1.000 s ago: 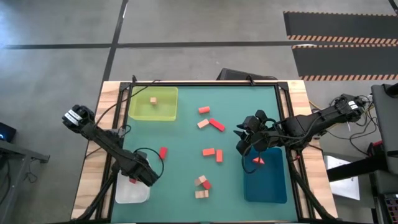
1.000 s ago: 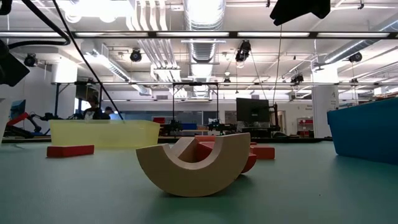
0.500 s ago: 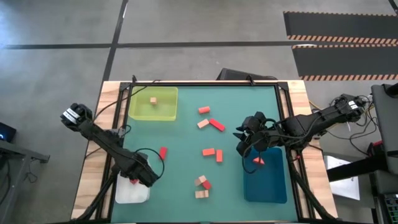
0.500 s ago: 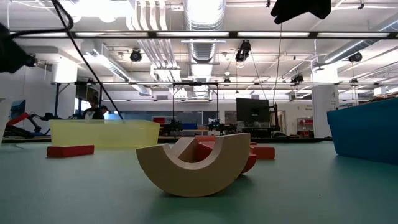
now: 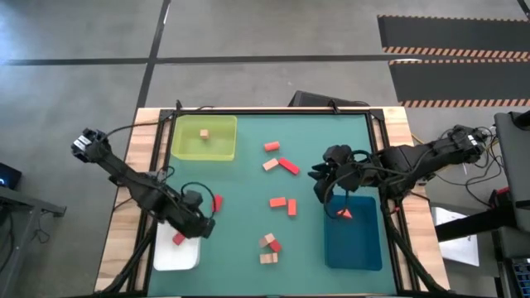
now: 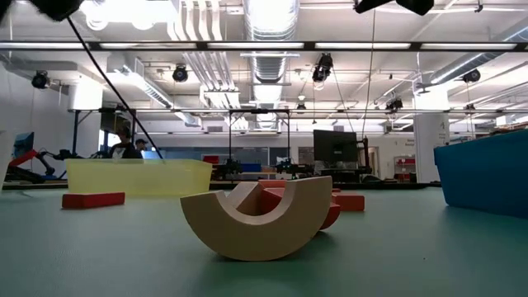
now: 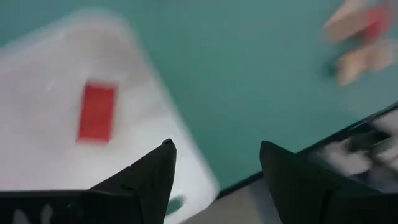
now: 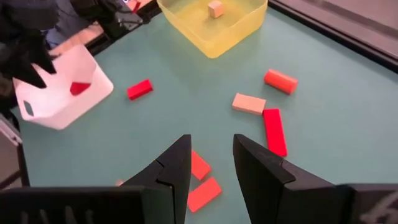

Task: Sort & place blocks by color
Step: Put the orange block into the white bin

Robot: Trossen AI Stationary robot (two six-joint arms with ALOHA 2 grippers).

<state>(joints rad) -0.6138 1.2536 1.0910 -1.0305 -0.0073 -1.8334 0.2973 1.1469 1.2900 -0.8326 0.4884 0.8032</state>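
Small wooden blocks lie scattered on the green mat: red ones (image 5: pixel 217 203) (image 5: pixel 288 165), orange ones (image 5: pixel 278 202) (image 5: pixel 272 146), and tan ones (image 5: pixel 270 165) (image 5: pixel 267 258). One red block (image 7: pixel 96 112) lies flat in the white tray (image 5: pixel 170 257). A tan block (image 5: pixel 204 133) sits in the yellow-green tray (image 5: pixel 186 149), and an orange triangle (image 5: pixel 344 213) in the blue tray (image 5: pixel 354 244). My left gripper (image 7: pixel 214 149) hangs open and empty above the white tray's far right corner. My right gripper (image 8: pixel 211 146) hovers over the mat beside the blue tray's far left corner, fingers slightly apart and empty.
In the low view a tan arch block (image 6: pixel 247 219) stands closest, with red pieces behind it and a red bar (image 6: pixel 93 199) to the left. The trays stand at the far left, near left and near right; the mat's middle holds loose blocks.
My left gripper has risen from low over the white tray and swung a little toward the table's middle; the red block stays lying in the tray. My right gripper has risen slightly.
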